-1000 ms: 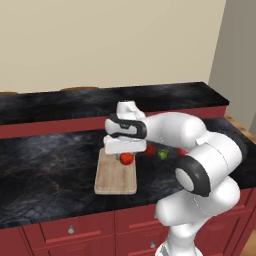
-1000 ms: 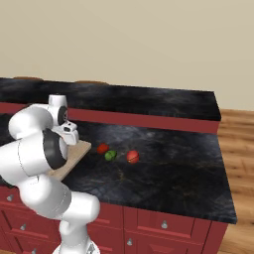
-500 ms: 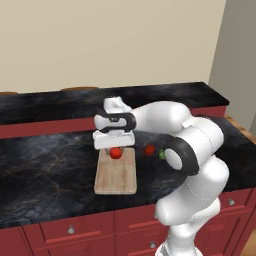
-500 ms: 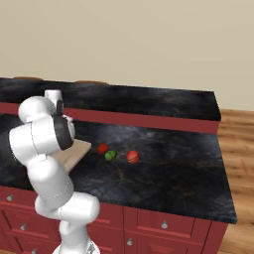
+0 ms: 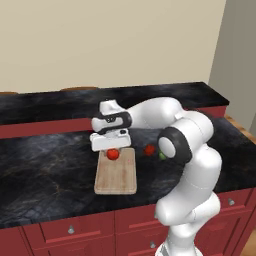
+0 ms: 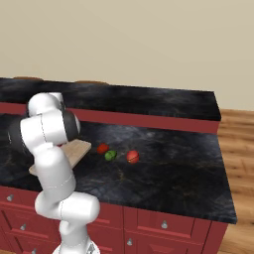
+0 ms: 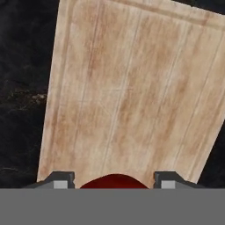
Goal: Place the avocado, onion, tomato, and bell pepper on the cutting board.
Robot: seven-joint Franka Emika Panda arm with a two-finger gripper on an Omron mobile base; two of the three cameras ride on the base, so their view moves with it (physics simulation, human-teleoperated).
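the gripper (image 5: 113, 151) sits at the upper end of the board (image 5: 117, 177), just left of centre in the left base view, pointing down; its fingers are set wide around a round red piece, the tomato (image 5: 113, 155), judging by the smooth red curve between the tips in the hand view (image 7: 114, 181); it could be the pepper, i cannot rule that out; the relation that matters is straight down: the piece lies over bare wood, not over the counter, so the release should land it on the board; whether it already touches the wood i cannot tell.

in the hand view the board (image 7: 132, 88) runs its long axis from bottom to top of the frame, leaning a little right, pale and streaked, with nothing else on it; the piece sits near its bottom short edge, inside the rim.

in the right base view three items lie in a short row at frame centre, right of the board's corner (image 6: 79, 148): a lumpy deep red piece, probably the pepper (image 6: 102, 148), the avocado (image 6: 110, 155) just beside it, and the paler onion (image 6: 132, 157) a little further right.
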